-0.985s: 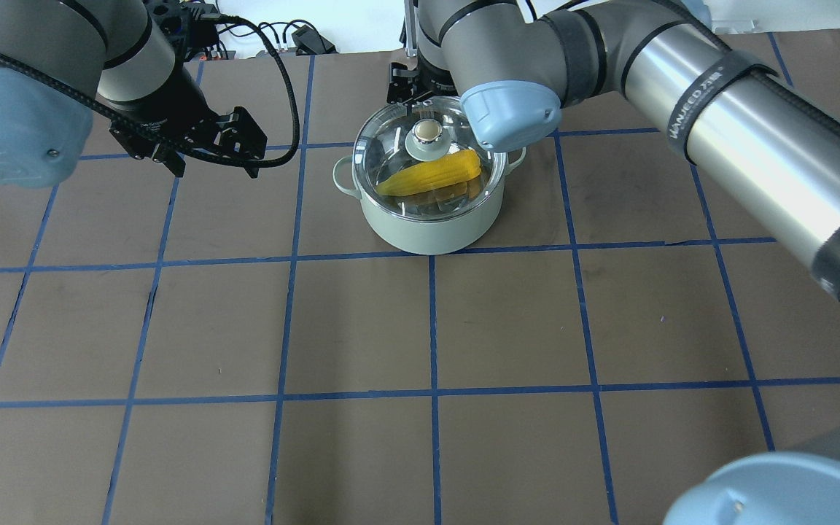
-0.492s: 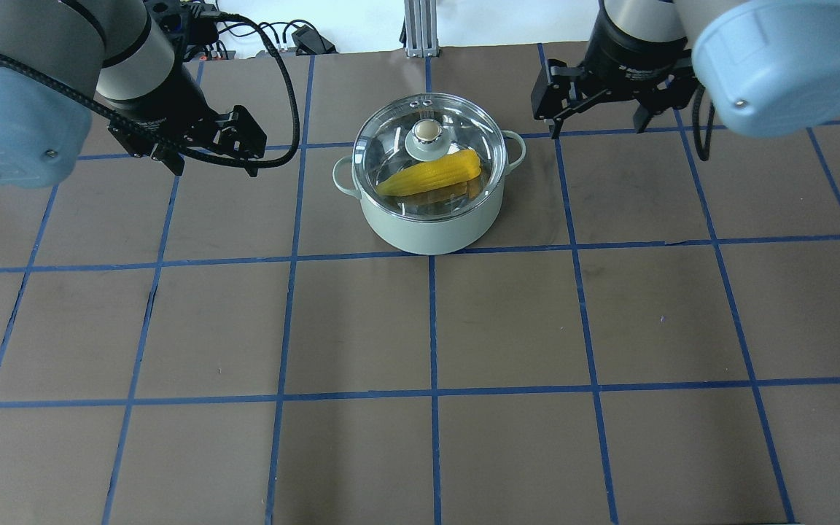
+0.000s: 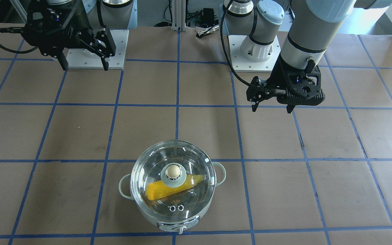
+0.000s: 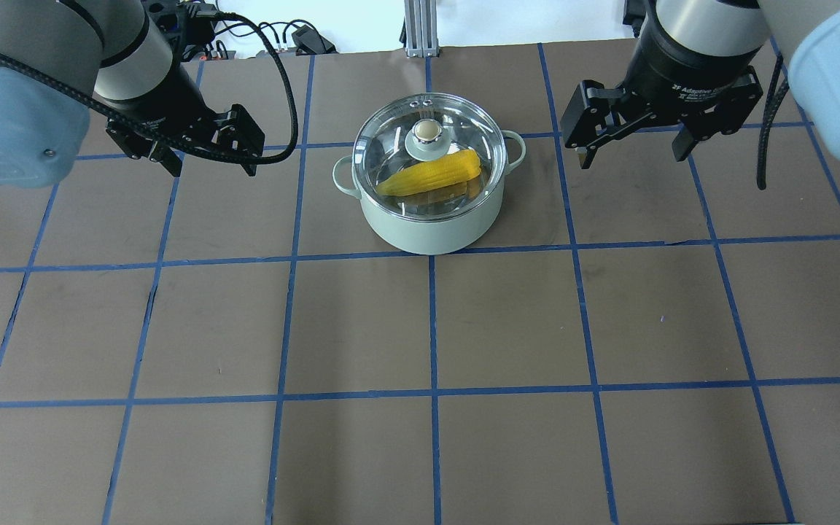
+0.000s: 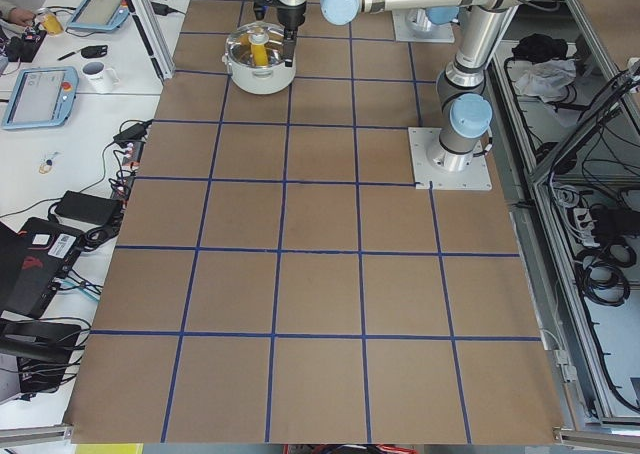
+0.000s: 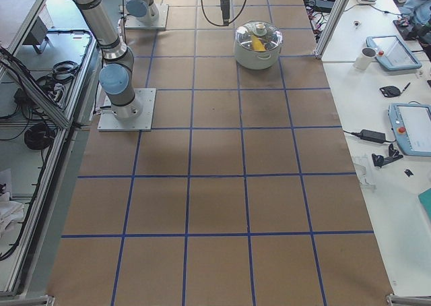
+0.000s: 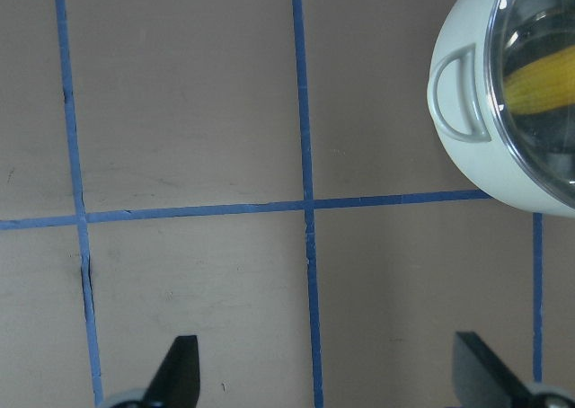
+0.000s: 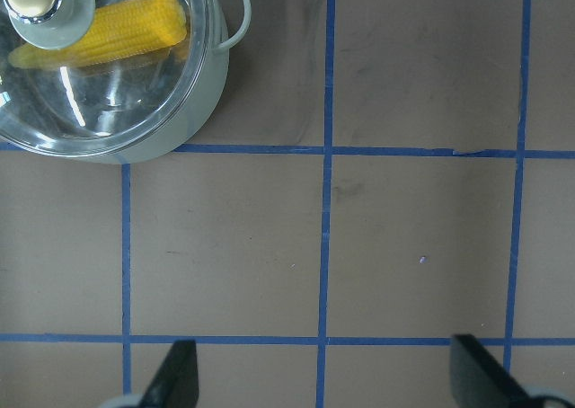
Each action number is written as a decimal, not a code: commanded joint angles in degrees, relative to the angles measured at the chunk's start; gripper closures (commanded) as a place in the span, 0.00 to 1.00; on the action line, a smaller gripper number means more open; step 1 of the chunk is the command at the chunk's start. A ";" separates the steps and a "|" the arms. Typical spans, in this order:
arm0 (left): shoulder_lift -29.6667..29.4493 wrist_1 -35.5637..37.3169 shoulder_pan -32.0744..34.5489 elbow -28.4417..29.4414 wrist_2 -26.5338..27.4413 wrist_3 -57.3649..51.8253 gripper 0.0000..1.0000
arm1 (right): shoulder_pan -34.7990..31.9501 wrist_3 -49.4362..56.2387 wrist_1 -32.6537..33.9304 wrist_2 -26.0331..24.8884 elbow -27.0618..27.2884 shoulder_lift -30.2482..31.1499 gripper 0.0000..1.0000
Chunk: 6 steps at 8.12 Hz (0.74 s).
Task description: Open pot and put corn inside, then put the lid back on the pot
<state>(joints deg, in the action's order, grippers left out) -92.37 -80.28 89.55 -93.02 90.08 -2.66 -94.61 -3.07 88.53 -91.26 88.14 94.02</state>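
The mint-green pot (image 4: 427, 230) stands on the table (image 4: 507, 321), its clear glass lid (image 4: 391, 142) seated, the kernel-textured yellow corn (image 4: 431, 175) lying inside with its tapered tip slanting toward the robot's left. Only the front-facing view shows the pot's small control tab (image 3: 179, 228). Left tool (image 4: 213, 173) and right tool (image 4: 632, 160) hang spread and empty, well apart on either side.

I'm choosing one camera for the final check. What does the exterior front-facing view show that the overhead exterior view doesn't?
Only the front-facing view shows the pot's control tab and the arm bases. Only the overhead view shows the cables past the table's far edge. Both show the lid seated on the pot with the corn inside, and the left end effector and right end effector open, off to either side.
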 commanded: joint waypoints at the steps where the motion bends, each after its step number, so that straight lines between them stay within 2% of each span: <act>1: 0.00 -0.05 0.01 -0.50 0.01 0.64 0.00 | 0.04 0.25 -0.02 -0.15 0.01 0.11 0.00; 6: -0.09 -0.05 0.01 -0.67 0.01 0.64 0.00 | 0.39 1.05 0.33 -0.68 0.01 0.02 0.00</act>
<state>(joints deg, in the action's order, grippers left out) -92.38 -80.33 89.54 -93.64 90.09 -2.02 -94.22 -2.13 88.73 -92.00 88.15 94.07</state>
